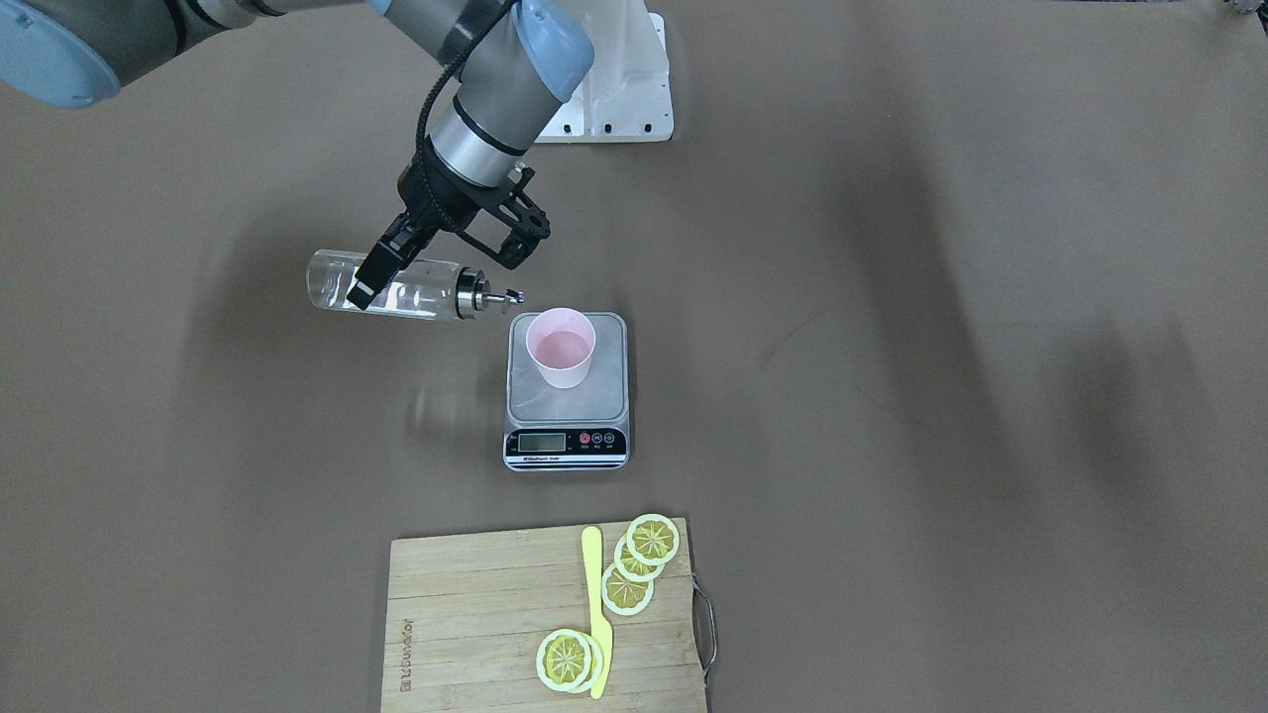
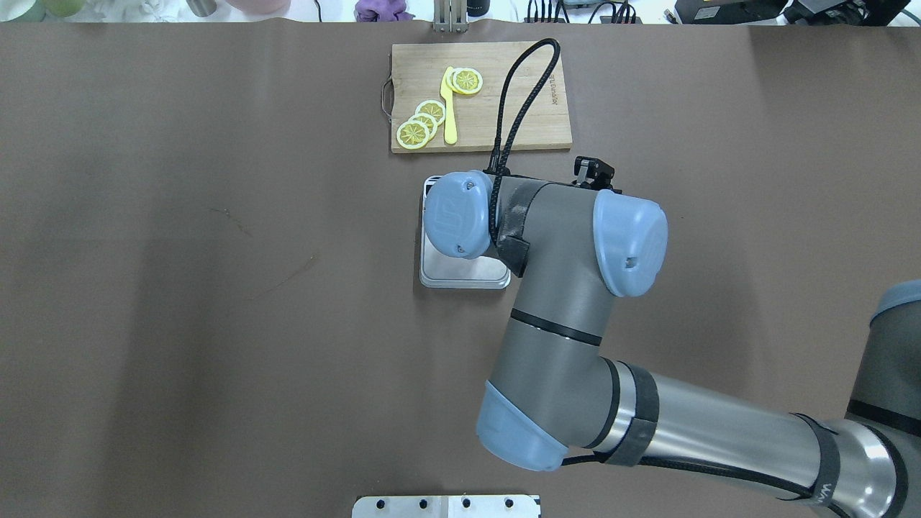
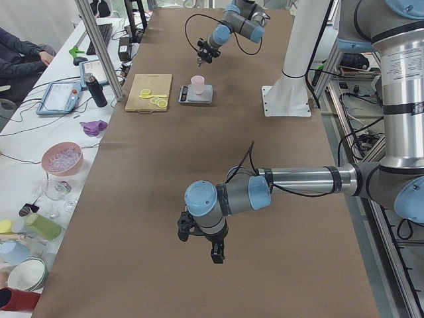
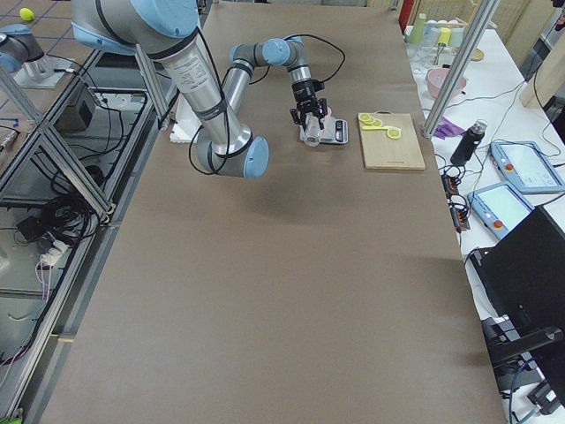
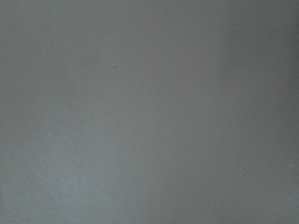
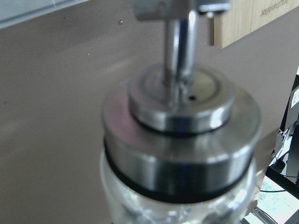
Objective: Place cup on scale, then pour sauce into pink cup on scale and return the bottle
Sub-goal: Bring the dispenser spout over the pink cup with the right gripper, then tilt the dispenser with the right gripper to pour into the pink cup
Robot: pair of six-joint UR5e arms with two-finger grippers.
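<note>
Bottle hung on its side in the air nearest the robot, with my right gripper clamped across its glass body. Its chrome spout pointed toward the cup and ended just short of the rim. The pink cup stood upright on the scale, at the platform's robot end, with the display beyond it. Farther out lay a wooden board with lemon slices and a yellow knife. Far along the table, my left gripper hung over bare tabletop. I could not tell how wide it stood.
</note>
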